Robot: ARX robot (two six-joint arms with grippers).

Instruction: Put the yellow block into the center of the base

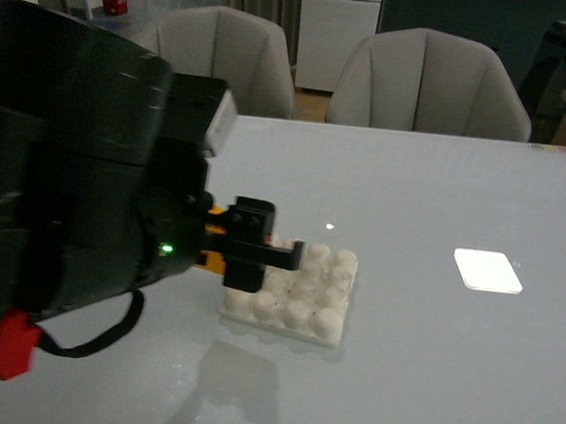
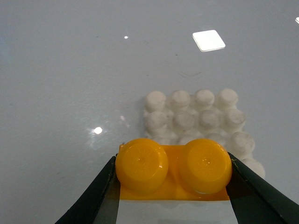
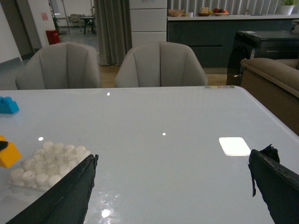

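Gripping the yellow block [image 2: 173,169] at its two ends, the left end effector [image 2: 174,193] is clenched around it, one dark finger [image 2: 91,200] on each side. The block's two round studs face the left wrist camera. The block sits at the edge of the base [image 2: 196,112], a white studded plate lying flat on the pale glossy bench [image 1: 427,386], and not over its centre. Whether block and base touch cannot be told. In the front view the left arm hides most of the block. The right end effector [image 3: 168,186] is released, holding nothing, well apart from the base. A blue brick [image 3: 7,105] lies farther back on the bench.
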